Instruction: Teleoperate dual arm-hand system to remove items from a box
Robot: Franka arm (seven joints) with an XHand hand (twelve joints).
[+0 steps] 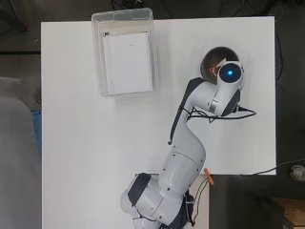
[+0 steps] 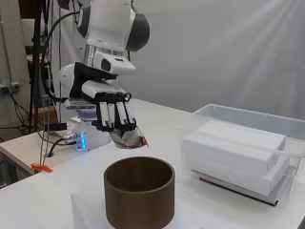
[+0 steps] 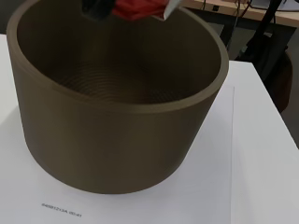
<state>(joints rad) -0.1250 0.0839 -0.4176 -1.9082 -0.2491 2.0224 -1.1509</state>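
My hand [image 2: 113,113] hangs above the round brown pot [image 2: 139,191], its fingers curled round a small red and silver packet [image 2: 129,140]. The packet [image 3: 140,8] shows in the wrist view just over the far rim of the pot [image 3: 117,116], whose inside looks bare. In the overhead view the arm covers part of the pot [image 1: 214,57] at the table's right, and a bit of the packet [image 1: 220,63] shows there. A clear plastic box [image 1: 125,52] at the back left holds flat white boxes [image 1: 127,62].
The clear box [image 2: 248,143] stands to the right of the pot in the side view. A cable [image 1: 233,114] trails off the table's right edge. A sheet of paper [image 3: 140,205] lies under the pot.
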